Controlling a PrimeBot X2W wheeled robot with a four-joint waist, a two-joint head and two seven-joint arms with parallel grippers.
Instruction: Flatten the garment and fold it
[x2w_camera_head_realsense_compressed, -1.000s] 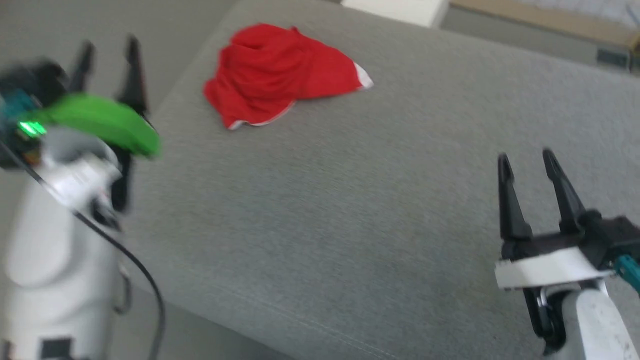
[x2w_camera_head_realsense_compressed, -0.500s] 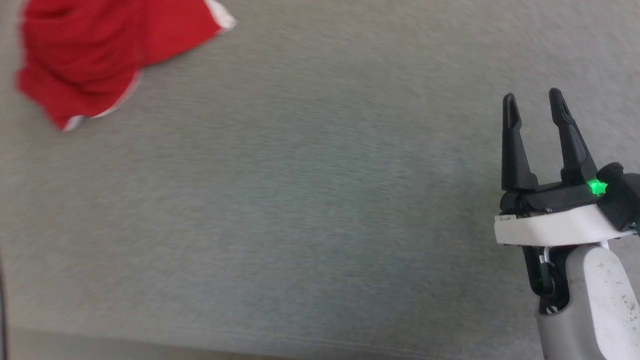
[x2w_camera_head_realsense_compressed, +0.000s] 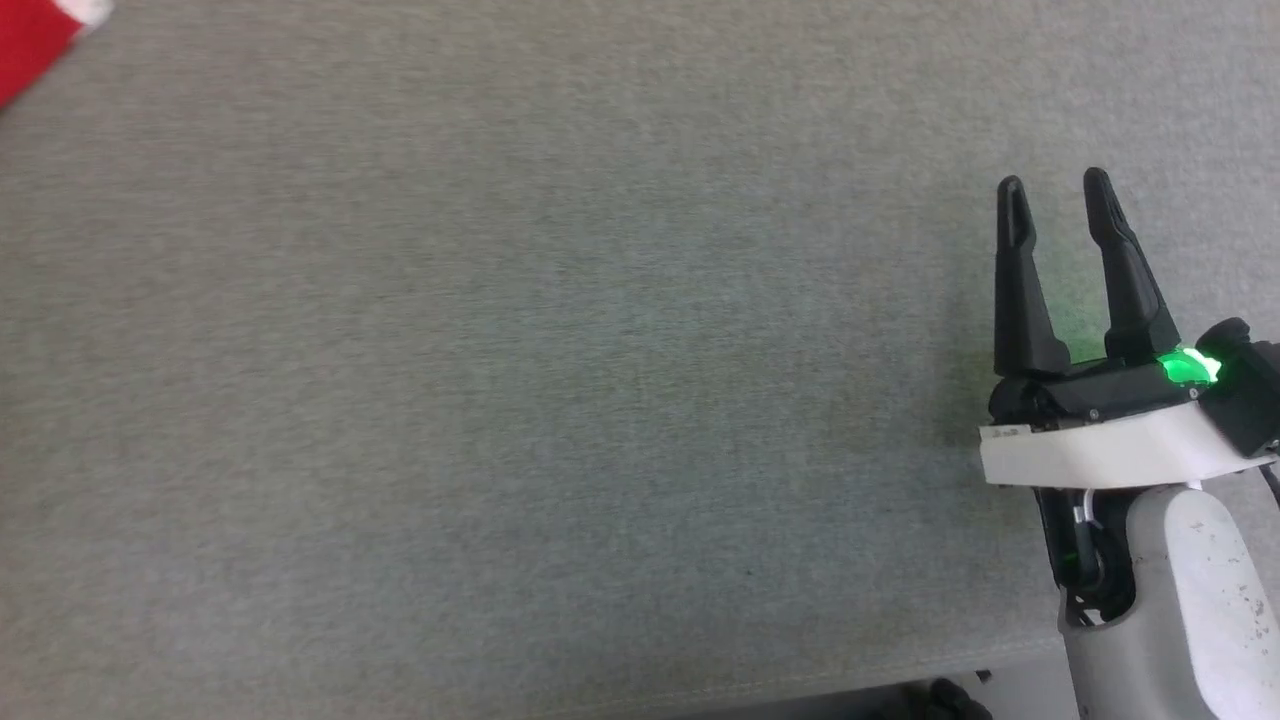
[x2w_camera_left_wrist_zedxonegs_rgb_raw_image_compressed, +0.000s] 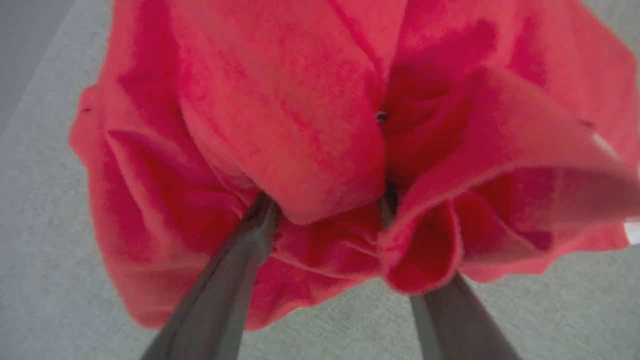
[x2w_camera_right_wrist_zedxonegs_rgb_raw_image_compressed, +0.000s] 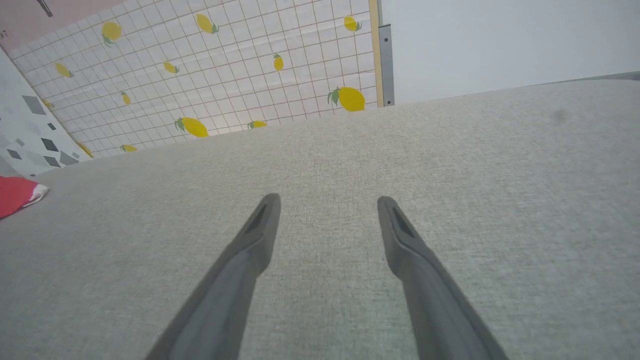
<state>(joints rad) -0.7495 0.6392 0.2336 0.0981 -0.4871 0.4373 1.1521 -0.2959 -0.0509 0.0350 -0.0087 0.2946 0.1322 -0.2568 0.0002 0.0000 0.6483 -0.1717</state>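
The garment (x2w_camera_left_wrist_zedxonegs_rgb_raw_image_compressed: 280, 110) is a crumpled bright red cloth lying on the grey fabric surface (x2w_camera_head_realsense_compressed: 500, 350). In the left wrist view my left gripper (x2w_camera_left_wrist_zedxonegs_rgb_raw_image_compressed: 325, 205) is pushed into its folds. Its fingers (x2w_camera_left_wrist_zedxonegs_rgb_raw_image_compressed: 235, 270) stand wide apart, a red fold bulges between them and the tips are hidden under cloth. One red corner of the garment (x2w_camera_head_realsense_compressed: 30, 30) with white trim shows at the head view's top left, and the garment's corner (x2w_camera_right_wrist_zedxonegs_rgb_raw_image_compressed: 15, 195) shows again at the right wrist view's left edge. My right gripper (x2w_camera_head_realsense_compressed: 1053, 190) hovers open and empty over bare surface far to the right, and its fingers also frame the right gripper (x2w_camera_right_wrist_zedxonegs_rgb_raw_image_compressed: 329, 202) gap in its own view.
The grey surface's near edge (x2w_camera_head_realsense_compressed: 800, 690) runs along the bottom of the head view. Beyond the far edge stand a lemon-print tiled panel (x2w_camera_right_wrist_zedxonegs_rgb_raw_image_compressed: 225, 65) and a plain white wall (x2w_camera_right_wrist_zedxonegs_rgb_raw_image_compressed: 500, 40).
The head camera has swung right, so the garment slid to the picture's top-left corner and the left arm left the picture. The right gripper stays open.
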